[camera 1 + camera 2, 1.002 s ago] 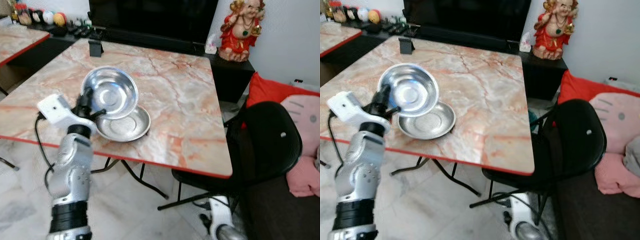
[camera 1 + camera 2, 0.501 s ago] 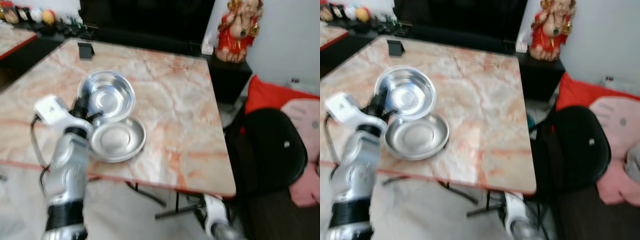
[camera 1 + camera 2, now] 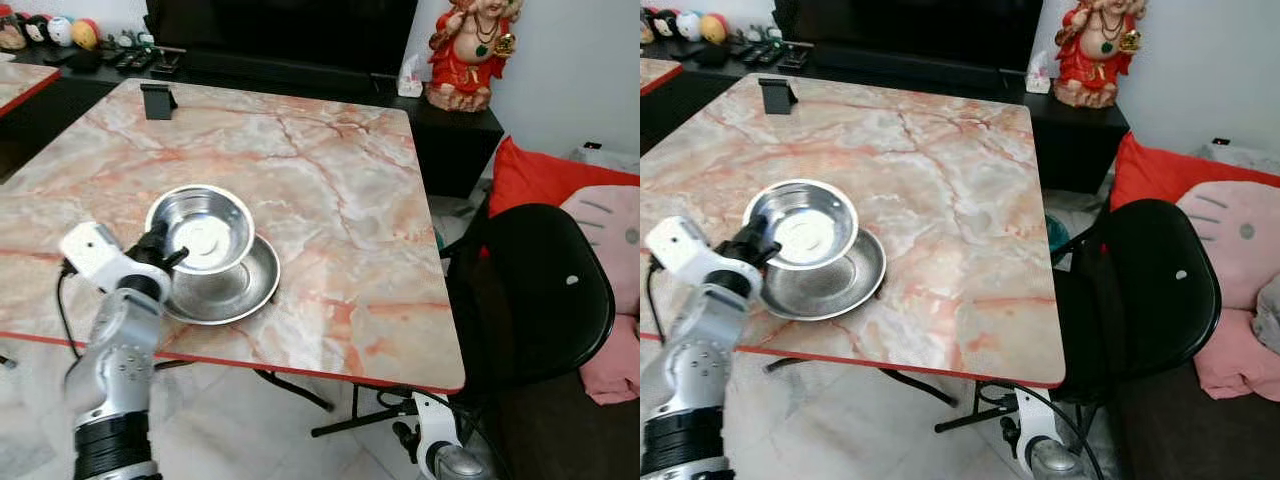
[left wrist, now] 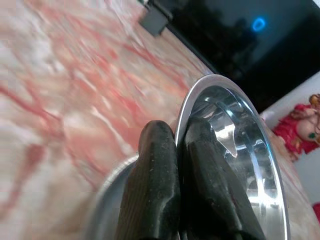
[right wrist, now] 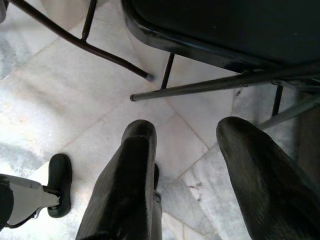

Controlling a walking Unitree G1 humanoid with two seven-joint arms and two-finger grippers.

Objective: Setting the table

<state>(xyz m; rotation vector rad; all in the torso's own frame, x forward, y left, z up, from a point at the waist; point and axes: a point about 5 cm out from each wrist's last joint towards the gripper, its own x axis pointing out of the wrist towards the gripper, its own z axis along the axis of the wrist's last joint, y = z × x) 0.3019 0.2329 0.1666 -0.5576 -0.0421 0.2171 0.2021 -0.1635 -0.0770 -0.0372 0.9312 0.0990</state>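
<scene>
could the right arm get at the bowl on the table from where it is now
Probably not: the right gripper hangs open low by the black chair legs, below the table, while the left gripper already grips the bowl.

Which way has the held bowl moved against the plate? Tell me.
Yes. The bowl, clamped at its rim by the left gripper, has come down toward the plate, overlapping it more and tilting less.

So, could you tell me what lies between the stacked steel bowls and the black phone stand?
Only bare marble tabletop between the steel bowls and stand, in the eye views.

A red figurine (image 3: 466, 50) stands behind a black chair (image 3: 535, 290) near a pink cushion (image 3: 612, 290).
</scene>
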